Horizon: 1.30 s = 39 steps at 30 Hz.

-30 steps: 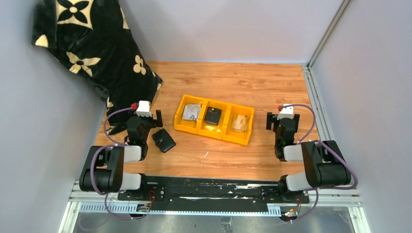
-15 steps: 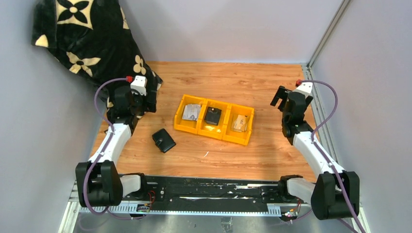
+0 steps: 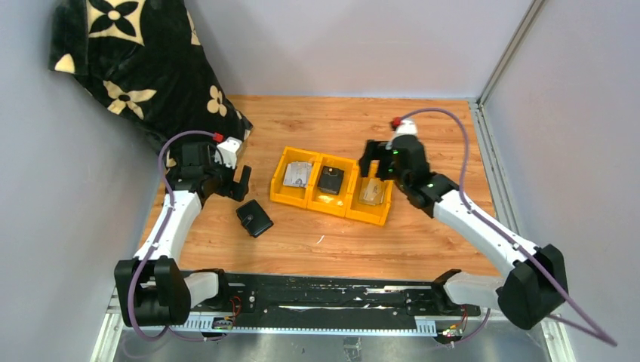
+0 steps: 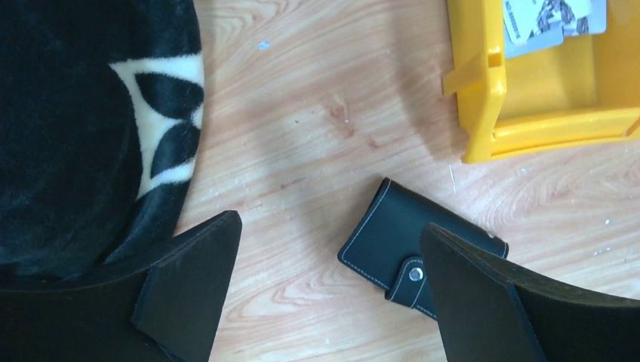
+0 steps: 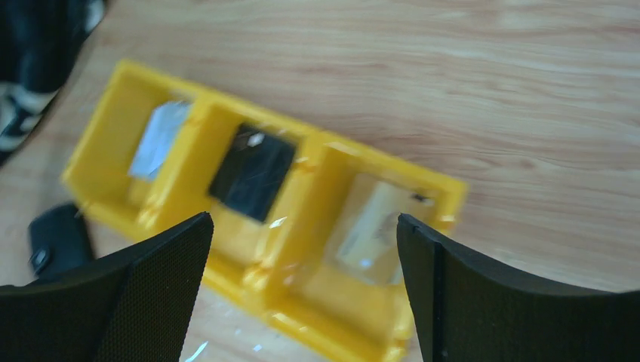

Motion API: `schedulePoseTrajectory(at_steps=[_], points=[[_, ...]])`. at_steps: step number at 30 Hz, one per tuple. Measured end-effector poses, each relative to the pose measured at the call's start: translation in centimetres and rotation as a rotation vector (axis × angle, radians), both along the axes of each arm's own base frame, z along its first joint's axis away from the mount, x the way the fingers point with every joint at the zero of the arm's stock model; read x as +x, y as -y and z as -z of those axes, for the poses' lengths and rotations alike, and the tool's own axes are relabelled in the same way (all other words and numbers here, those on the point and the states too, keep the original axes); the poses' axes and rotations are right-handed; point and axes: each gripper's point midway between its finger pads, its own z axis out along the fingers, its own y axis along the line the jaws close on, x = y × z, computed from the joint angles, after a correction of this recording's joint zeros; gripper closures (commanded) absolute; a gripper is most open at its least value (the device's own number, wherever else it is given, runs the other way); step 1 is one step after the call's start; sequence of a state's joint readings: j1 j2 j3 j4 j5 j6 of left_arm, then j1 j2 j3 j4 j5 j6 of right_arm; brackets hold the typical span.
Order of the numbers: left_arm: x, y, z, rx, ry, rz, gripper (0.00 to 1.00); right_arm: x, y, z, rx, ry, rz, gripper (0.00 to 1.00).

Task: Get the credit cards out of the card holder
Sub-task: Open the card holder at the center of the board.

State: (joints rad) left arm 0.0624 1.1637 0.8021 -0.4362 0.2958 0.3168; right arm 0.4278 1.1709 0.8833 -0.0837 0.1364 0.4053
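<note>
In the left wrist view, the black leather-like bifold card holder (image 4: 385, 230) runs under a finger (image 4: 483, 302) of the left gripper (image 4: 328, 226) at 5 o'clock. The yellow plastic 3-compartment tray (image 4: 483, 113) is cropped at 1 o'clock, its silvery-grey card (image 4: 555, 19) too. The right wrist view is blurred throughout.

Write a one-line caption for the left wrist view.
Open left gripper framing the closed card holder, yellow tray beside it.

We find bare wood between the blanket (image 4: 75, 113) and the yellow tray (image 4: 475, 128) | card holder (image 4: 400, 226) lies closed in that gap, near the tray's corner | our left gripper (image 4: 328, 230) hangs wide-spread above it | right gripper (image 5: 302, 219) spread above the tray's dividing walls
</note>
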Motion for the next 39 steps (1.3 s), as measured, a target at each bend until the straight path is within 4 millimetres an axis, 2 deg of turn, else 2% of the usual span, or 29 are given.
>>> schedulePoseTrajectory(at_steps=[2, 4, 5, 6, 8, 13, 16, 18, 22, 26, 30, 34, 39], points=[[-0.4, -0.1, 0.1, 0.010, -0.022, 0.008, 0.01, -1.6, -5.1, -1.1, -0.029, 0.018, -0.133, 0.05], [-0.5, -0.2, 0.1, 0.020, -0.043, 0.016, 0.01, -3.1, -9.0, -1.5, -0.054, 0.027, -0.235, 0.05], [-0.6, -0.3, 0.1, 0.025, -0.055, 0.020, 0.01, -3.9, -11.4, -1.6, -0.071, 0.031, -0.291, 0.05], [-0.6, -0.4, 0.1, 0.029, -0.063, 0.020, 0.01, -4.5, -12.7, -1.5, -0.083, 0.028, -0.326, 0.05], [-0.6, -0.8, -0.1, 0.033, -0.081, 0.015, 0.01, -6.1, -16.6, -1.0, -0.121, 0.018, -0.417, 0.05], [-0.3, -2.2, -0.6, 0.037, -0.106, -0.017, 0.03, -8.8, -24.2, 0.8, -0.185, -0.003, -0.579, 0.05], [-0.4, -2.9, -0.6, 0.033, -0.128, -0.026, 0.03, -9.9, -28.4, 2.6, -0.224, -0.019, -0.659, 0.05], [-0.4, -3.3, -0.6, 0.029, -0.141, -0.035, 0.04, -11.0, -30.1, 3.4, -0.241, -0.029, -0.698, 0.05], [-0.6, -3.9, -0.8, 0.020, -0.160, -0.043, 0.04, -12.1, -35.0, 6.5, -0.288, -0.051, -0.773, 0.05], [-1.0, -4.0, -0.9, -0.003, -0.171, -0.044, 0.04, -12.9, -37.2, 10.1, -0.338, -0.083, -0.806, 0.05], [-1.1, -4.9, -0.9, -0.050, -0.191, -0.074, 0.06, -13.0, -38.1, 13.7, -0.389, -0.117, -0.809, 0.05], [-0.5, -5.9, -1.1, -0.081, -0.215, -0.100, 0.06, -12.5, -38.3, 15.7, -0.425, -0.129, -0.792, 0.04], [-0.8, -6.1, -1.9, -0.091, -0.210, -0.107, 0.05, -11.7, -39.2, 16.1, -0.432, -0.117, -0.773, 0.04]])
